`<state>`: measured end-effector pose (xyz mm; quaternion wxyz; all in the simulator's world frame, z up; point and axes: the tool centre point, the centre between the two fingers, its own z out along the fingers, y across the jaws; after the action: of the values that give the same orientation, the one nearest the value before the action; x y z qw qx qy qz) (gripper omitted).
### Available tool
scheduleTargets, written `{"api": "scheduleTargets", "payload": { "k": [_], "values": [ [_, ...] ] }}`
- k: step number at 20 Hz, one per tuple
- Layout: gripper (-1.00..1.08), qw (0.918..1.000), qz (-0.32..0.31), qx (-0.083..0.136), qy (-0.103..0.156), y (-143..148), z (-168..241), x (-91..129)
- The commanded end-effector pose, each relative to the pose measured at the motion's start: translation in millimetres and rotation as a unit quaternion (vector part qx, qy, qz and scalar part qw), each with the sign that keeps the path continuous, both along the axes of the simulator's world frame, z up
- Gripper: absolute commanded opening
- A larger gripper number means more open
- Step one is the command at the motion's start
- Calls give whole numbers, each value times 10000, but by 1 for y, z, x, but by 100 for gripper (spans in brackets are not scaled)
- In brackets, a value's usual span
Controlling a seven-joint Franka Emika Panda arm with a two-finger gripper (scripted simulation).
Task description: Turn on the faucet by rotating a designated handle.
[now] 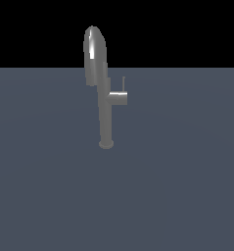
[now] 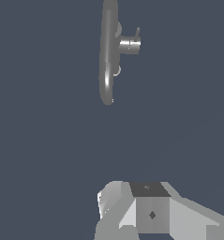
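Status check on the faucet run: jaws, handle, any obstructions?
Gripper far from faucet, jaw state unclear. Handle upright on its side cylinder, untouched. Nothing visible in the way.

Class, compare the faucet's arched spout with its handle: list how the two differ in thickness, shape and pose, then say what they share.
Thickness: the spout is broad; the handle is a thin rod.
Shape: the spout arches over at the top of the faucet; the handle is short and straight.
Pose: the spout crowns the stem; the handle stands upright on the end of a stubby side cylinder, lower down.
Shared: both are grey metal.
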<state>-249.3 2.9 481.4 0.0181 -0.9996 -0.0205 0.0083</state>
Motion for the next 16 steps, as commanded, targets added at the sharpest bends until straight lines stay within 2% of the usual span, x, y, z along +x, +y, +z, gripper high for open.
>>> {"api": "scheduleTargets", "payload": {
  "k": [1, 9, 16],
  "values": [
    [-100, 10000, 0, 0, 0, 0, 0, 0],
    [-100, 9998, -120, 109, 120, 2, 0, 8],
    [-100, 9974, -428, 391, 428, 6, -2, 28]
  ]
}}
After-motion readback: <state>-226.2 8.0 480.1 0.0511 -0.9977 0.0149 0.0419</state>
